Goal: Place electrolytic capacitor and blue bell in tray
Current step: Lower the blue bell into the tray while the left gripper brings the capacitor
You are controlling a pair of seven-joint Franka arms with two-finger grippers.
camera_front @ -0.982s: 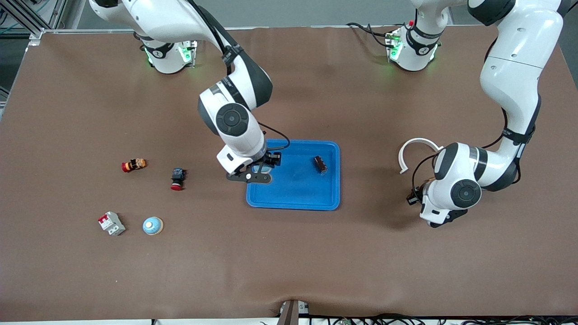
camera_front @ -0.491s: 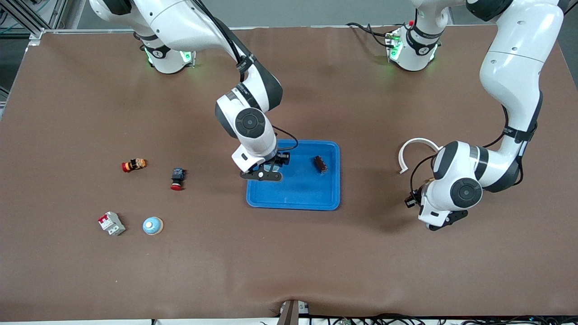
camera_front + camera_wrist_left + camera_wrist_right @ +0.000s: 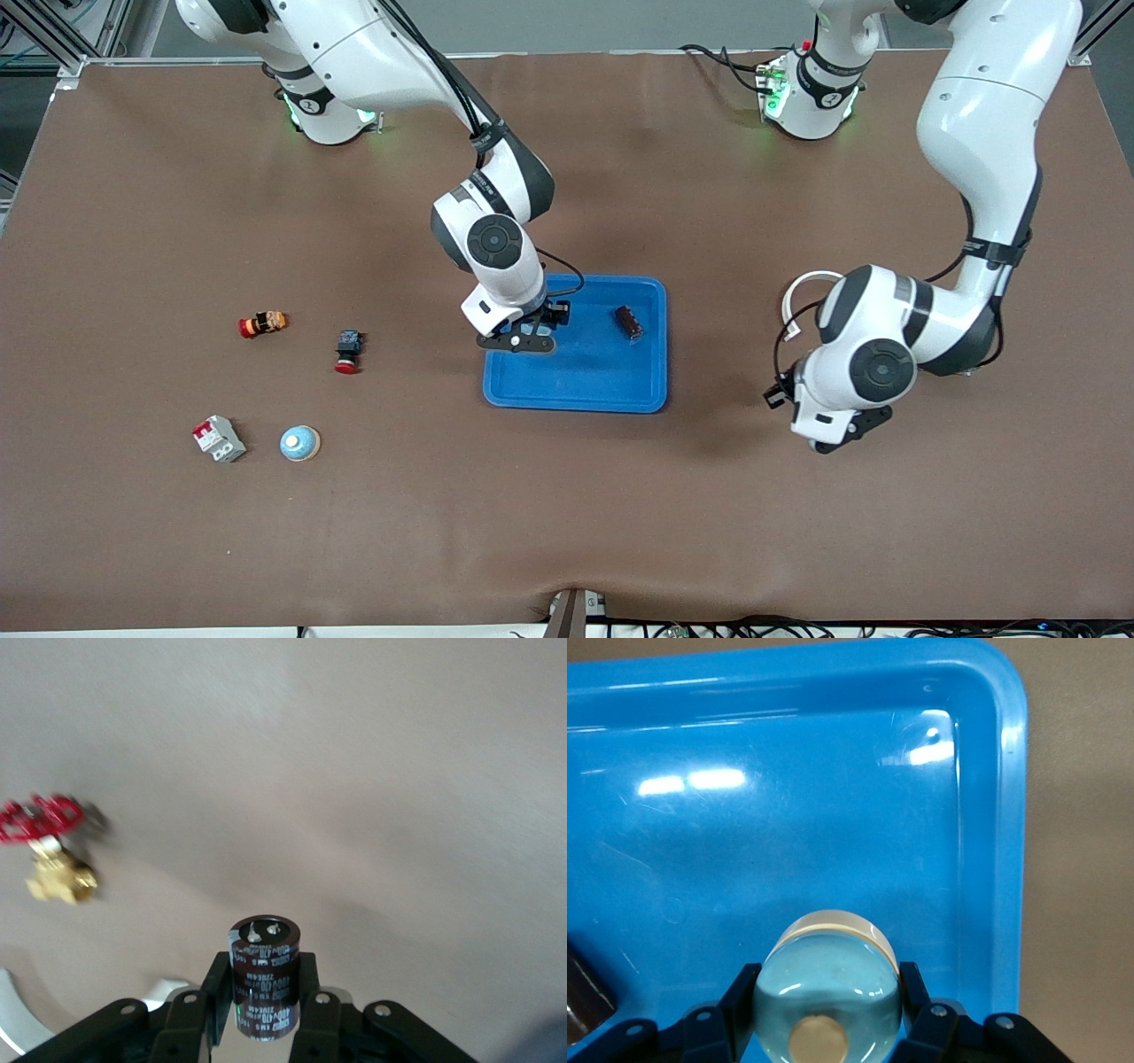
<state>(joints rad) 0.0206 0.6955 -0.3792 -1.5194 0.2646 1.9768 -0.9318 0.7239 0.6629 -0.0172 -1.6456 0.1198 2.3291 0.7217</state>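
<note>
White arms, black joints, black cables.

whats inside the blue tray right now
A dark capacitor lies in the tray. The right gripper holds a blue bell just over the tray floor. The floor directly beneath the bell is clear.

Tray bright blue; bell pale blue, cream rim; capacitor dark brown.

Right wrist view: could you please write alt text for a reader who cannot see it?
The right gripper holds a pale blue bell above the blue tray, its fingers closed on the bell's sides. A dark capacitor shows at the picture's edge, inside the tray.
</note>
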